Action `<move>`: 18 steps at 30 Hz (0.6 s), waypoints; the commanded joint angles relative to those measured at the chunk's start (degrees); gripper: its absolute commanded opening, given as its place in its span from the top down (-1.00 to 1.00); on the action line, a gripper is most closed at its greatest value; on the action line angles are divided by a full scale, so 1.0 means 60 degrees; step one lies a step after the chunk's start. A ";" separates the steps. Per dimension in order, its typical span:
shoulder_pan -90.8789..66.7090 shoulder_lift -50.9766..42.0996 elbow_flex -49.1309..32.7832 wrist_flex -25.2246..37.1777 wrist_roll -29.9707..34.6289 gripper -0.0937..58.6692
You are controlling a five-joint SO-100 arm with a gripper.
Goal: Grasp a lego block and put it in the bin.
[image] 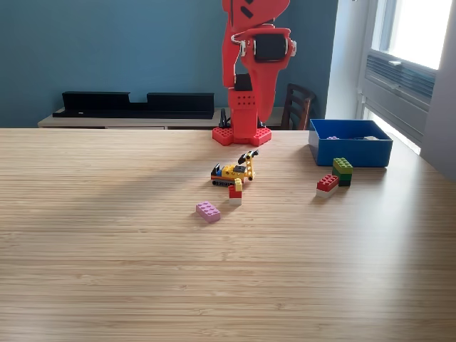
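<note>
The red arm (255,64) stands folded upright on its base (241,134) at the far middle of the table. Its top runs out of the frame, and I cannot make out the gripper's fingers. The blue bin (350,151) sits at the exterior view's right, a short way right of the base, with small pieces showing inside. Loose lego lies in front: a pink block (208,211), a small red, yellow and white stack (235,191), a red block (327,184) and a green stack (342,169) just before the bin. The arm holds nothing that I can see.
A yellow and black lego vehicle (234,171) stands between the base and the small stack. A dark chair (298,107) and a low shelf with black trays (135,105) lie behind the wooden table (214,285). A window is at the far right.
</note>
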 commanded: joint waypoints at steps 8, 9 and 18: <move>0.0308 0.0908 0.0571 -0.0952 0.0029 0.99; 0.0264 0.0908 0.0645 -0.1040 0.0044 0.99; -0.0776 0.0908 0.1069 -0.1348 -0.0615 0.99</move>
